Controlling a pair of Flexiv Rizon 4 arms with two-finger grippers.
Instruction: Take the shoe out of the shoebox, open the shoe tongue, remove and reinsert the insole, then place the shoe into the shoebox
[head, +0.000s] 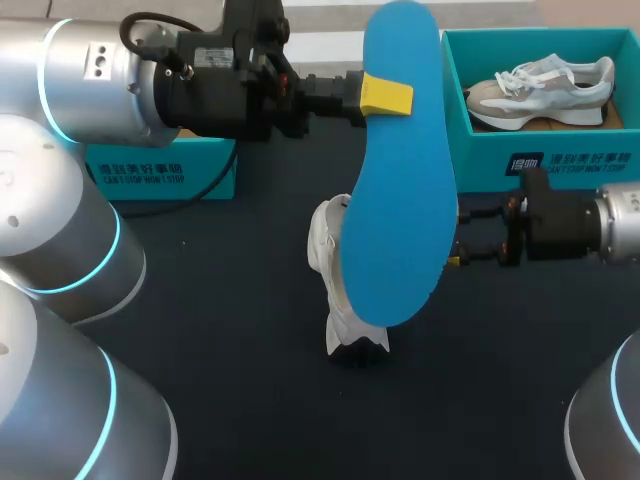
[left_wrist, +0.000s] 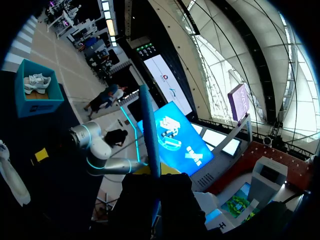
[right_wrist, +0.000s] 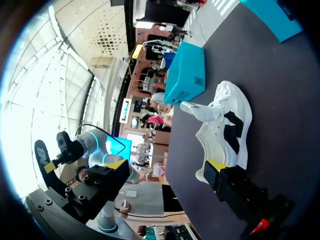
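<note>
Left arm reaches in from the far left, raised. The left gripper (head: 385, 95) is clamped on the blue insole (head: 400, 200), held high above the table's middle. Right arm lies low at the right. The right gripper (right_wrist: 167, 166) has its fingers apart, one tip beside the white shoe (head: 330, 255) on the table.

Count:
- Insoles: one.
- Shoes: two, the second shoe (head: 540, 85) inside the far-right shoebox (head: 560, 165).
- Teal boxes: two, the other box (head: 165, 170) at far left.

White shoe (head: 322, 242) mostly hidden behind blue insole (head: 400, 170), shoebox (head: 540, 165) cut off at the edge
</note>
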